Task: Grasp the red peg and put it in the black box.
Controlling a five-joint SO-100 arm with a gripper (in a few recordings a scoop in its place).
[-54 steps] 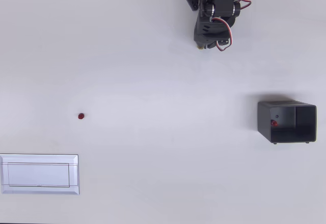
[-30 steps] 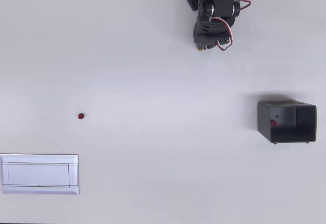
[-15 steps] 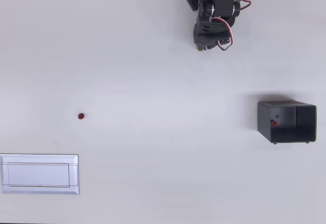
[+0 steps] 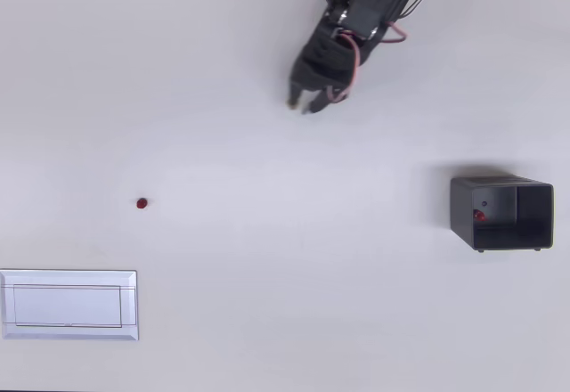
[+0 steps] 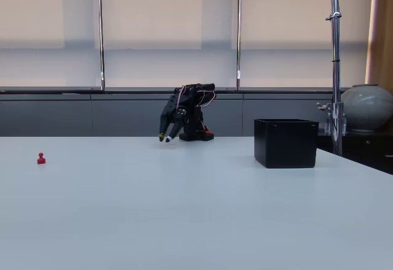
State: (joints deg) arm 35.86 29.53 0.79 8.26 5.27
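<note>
Since the earlier frames the arm is seen swung out from its tucked pose at the top edge of the overhead view, and the pincer (image 4: 304, 104) is now pointed down-left, toward the side where the red peg (image 4: 142, 203) stands. Nothing else is displaced. The pincer is carried empty and above the desk (image 4: 267, 258), as shown in the fixed view (image 5: 166, 139), with its fingertips slightly apart; that gap is judged a pre-opening for a very small target. The red peg is left upright on the desk, well apart from the pincer and a little above the white framed plate (image 4: 69, 305) in the overhead view; in the fixed view it sits far left (image 5: 41, 158). The black box (image 4: 501, 213) is placed at the far right, open side up, well clear of the peg, so a long carry across the desk is implied. A second small red item (image 4: 479, 216) is already seen inside the box against its left wall. The current step is judged to be the reach toward the free peg, with the task barely begun. A low, centred approach is called for, since an upright peg this small is easily tipped or nudged away.
</note>
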